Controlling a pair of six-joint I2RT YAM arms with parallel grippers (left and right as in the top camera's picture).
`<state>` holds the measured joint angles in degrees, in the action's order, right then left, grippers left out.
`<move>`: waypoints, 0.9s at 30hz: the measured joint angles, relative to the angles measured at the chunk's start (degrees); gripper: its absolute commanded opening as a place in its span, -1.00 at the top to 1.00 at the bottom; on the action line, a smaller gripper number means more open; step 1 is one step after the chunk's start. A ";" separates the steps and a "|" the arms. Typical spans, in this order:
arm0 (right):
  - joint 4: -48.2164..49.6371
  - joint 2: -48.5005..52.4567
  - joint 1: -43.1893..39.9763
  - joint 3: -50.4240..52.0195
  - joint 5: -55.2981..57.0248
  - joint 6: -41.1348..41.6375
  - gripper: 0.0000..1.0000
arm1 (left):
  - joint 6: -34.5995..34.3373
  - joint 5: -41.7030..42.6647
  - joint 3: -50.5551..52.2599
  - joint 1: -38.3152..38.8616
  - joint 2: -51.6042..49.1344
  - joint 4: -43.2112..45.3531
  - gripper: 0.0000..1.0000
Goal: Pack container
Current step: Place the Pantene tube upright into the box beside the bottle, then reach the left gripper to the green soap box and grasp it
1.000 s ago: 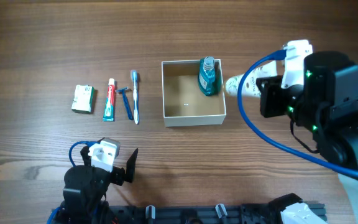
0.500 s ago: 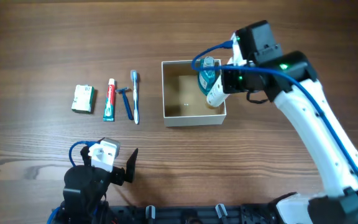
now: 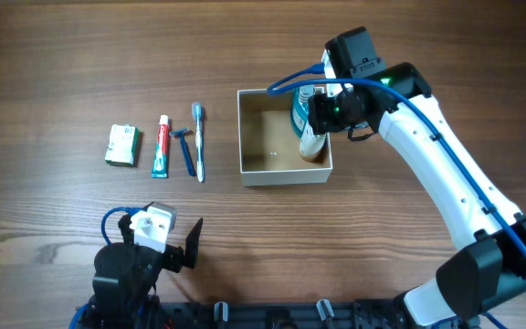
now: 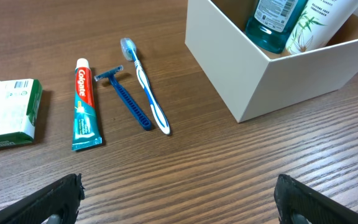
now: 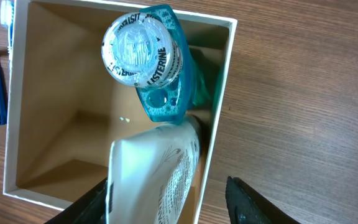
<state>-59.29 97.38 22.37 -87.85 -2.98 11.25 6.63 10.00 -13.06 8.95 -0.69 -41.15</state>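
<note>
Container: set on the table right of centre, open side up, its tan floor mostly bare.
Packed: a teal mouthwash stands upright in the far right corner. A white bottle leans just beside it by the right wall, its lower end inside the container.
Right jaws: held over that corner and spread about the white bottle. A gap is seen between the bottle and one finger, so the bottle is judged released, or nearly so.
Left jaws: spread and empty, low over the table near its front edge.
Not yet packed: soap, toothpaste, razor and toothbrush are laid in a row left of the container, none touching it.
Progress: two of six things are judged placed; four are left, all on the left arm's side.
</note>
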 measured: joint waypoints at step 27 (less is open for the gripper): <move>-8.17 -19.58 -20.35 -0.61 3.43 12.13 -0.99 | -3.85 4.31 0.26 0.00 0.00 13.03 -1.00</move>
<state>-67.46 77.80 2.02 -88.47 0.45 23.38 2.79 14.31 -12.80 8.95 -0.69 -28.12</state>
